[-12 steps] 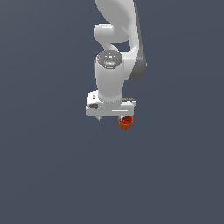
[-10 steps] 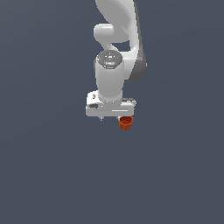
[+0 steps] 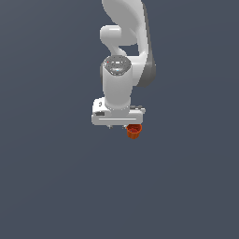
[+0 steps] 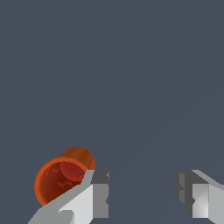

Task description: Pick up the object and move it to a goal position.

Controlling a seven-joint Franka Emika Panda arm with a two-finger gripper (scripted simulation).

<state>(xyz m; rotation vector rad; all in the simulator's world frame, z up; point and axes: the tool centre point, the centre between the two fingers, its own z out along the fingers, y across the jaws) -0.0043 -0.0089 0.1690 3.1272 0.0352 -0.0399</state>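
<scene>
Pickup is not yet done, by my reading: in the wrist view the gripper [image 4: 142, 192] stands released, its 2 fingers [image 4: 99, 199] spread with only bare gray floor [image 4: 131, 65] between them, and the small orange-red cup [image 4: 61, 177] sits outside that gap, just beside 1 finger, so aligning, grasping, lifting and carrying all remain. No goal marker shows, the cup's near rim is hidden behind the finger, and I cannot tell whether they touch.

Exterior: high, distant. Wrist: close behind pincer [image 4: 142, 194]. Both see cup [image 3: 134, 131].
</scene>
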